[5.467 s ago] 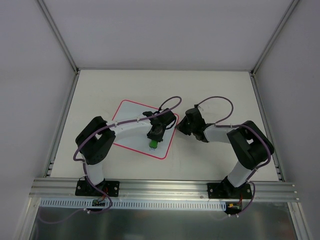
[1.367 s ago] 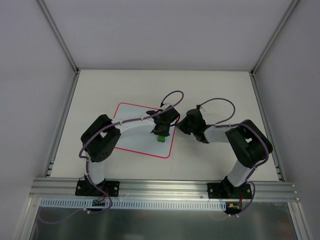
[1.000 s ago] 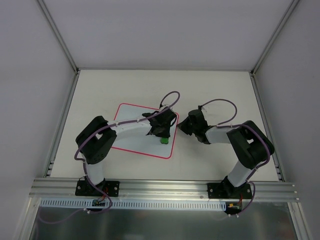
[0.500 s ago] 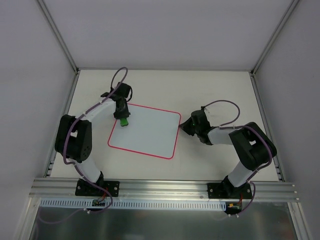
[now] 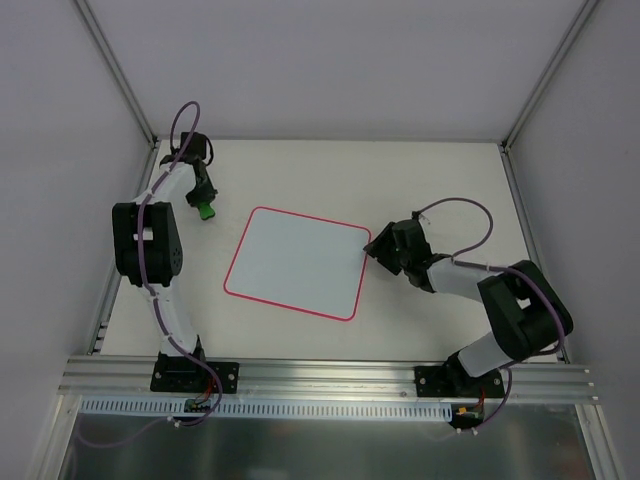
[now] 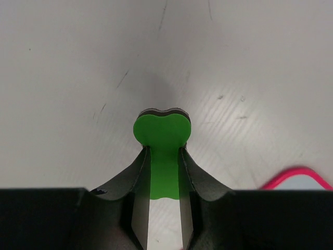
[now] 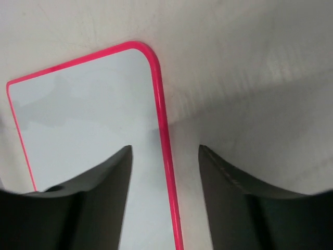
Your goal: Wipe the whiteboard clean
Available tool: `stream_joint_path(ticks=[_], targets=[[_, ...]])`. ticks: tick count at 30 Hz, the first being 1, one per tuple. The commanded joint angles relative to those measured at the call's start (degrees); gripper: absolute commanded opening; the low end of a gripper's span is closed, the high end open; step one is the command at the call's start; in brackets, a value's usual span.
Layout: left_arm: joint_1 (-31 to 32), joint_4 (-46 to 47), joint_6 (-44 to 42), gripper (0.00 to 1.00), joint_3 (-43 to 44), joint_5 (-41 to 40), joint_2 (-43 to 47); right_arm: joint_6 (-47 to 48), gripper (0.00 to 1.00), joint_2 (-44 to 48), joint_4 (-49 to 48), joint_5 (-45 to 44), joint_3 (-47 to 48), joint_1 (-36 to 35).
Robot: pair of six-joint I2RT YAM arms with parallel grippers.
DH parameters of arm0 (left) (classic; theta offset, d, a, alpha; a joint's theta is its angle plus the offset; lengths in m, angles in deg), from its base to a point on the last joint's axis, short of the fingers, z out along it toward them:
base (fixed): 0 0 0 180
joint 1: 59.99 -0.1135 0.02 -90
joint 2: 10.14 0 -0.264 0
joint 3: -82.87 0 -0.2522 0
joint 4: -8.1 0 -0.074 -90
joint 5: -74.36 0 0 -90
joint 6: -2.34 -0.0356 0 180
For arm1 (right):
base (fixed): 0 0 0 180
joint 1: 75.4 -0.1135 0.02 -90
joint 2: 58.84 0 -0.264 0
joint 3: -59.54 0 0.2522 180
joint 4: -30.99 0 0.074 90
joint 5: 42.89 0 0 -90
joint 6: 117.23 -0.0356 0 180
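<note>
The flat white whiteboard with its thin pink-red border (image 5: 297, 263) lies on the pale table (image 5: 430, 190) between your arms, and its face shows no marks in the top or right wrist view — the wiping looks done. Your left gripper (image 6: 164, 156) is clamped on the small green eraser block (image 6: 162, 130), well off the board near the table's far-left corner. Your right gripper (image 7: 165, 151) straddles the board's right edge with fingers apart — likely only parking remains.

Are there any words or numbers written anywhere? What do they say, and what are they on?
No text can be read in any view.
The whiteboard is blank: no words, numbers or marks.
The green eraser held in the left gripper shows no print or brand.
</note>
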Motion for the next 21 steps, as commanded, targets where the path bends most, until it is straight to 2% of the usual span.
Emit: stream_joint_path(ticks=[1,4,6,7,9,10,13,14,17,18,19,20,21], targets=[[-1.8,-1.4,-1.1,0.00,5.0,1.9,-3.9,7.5,0.65,1.0,19.8,-4.8,-3.1,0.7],[-2.8,-1.5,-0.7,0.00,7.4,2.7,-7.1,9.8,0.86,4.5,22.2,-4.8,-2.9,0.6],[-2.9,-1.5,-0.6,0.05,8.1,2.3,-8.6,11.2,0.99,8.6,24.6,-5.0,-2.7,0.6],[-3.0,-1.5,-0.7,0.14,8.4,2.0,-9.1,12.6,0.99,10.1,27.4,-5.7,-2.4,0.6],[-3.1,-1.5,-0.8,0.26,8.3,1.7,-9.6,14.2,0.99,15.4,29.4,-6.4,-1.9,0.6],[-3.0,-1.5,-0.9,0.36,8.2,1.5,-9.8,15.5,0.99,17.4,31.2,-7.1,-1.8,0.6],[-3.0,-1.5,-0.6,0.53,7.0,1.5,-9.1,17.4,0.99,25.3,34.0,-8.9,-1.0,0.6],[-3.0,-1.5,-0.4,0.65,6.6,1.5,-8.6,18.8,0.99,27.2,36.0,-10.1,-0.6,0.7],[-3.1,-1.5,0.2,0.80,4.5,2.0,-5.4,22.5,0.99,33.5,41.3,-12.6,2.4,0.7],[-3.0,-1.5,0.7,0.89,3.8,2.3,-2.8,23.6,0.99,34.8,42.6,-13.2,3.4,0.7],[-3.0,-1.6,0.8,0.94,2.3,2.7,-1.0,24.6,0.99,37.2,44.1,-14.3,5.6,0.7],[-3.1,-1.5,0.9,0.99,1.3,3.5,0.8,25.5,0.99,38.4,46.9,-16.5,6.7,0.7],[-3.1,-1.6,1.1,0.99,0.4,4.1,5.2,27.7,0.99,39.6,48.1,-17.5,7.8,0.7]])
